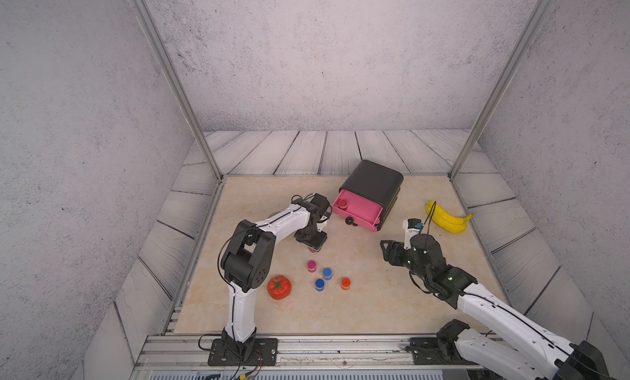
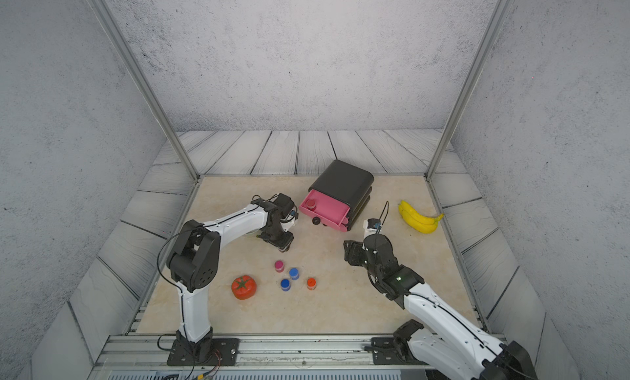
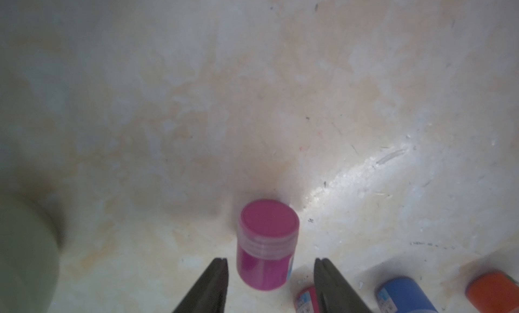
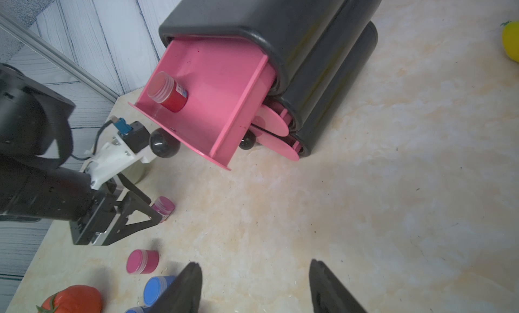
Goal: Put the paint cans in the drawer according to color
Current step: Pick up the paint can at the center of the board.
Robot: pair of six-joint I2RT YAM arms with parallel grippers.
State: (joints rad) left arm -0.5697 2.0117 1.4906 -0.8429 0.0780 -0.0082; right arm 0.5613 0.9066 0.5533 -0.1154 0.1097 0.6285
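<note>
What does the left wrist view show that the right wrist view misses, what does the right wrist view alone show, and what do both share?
Left wrist only: the orange-red can on the table. Right wrist only: the open drawer holding a red can, the tomato, the banana. Both: the magenta can by the left gripper, a blue can.

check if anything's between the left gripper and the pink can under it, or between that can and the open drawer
Nothing visible. The left gripper is open, jaws either side of the pink can, no other can between. Only bare table lies between it and the open drawer, which holds one red can.
</note>
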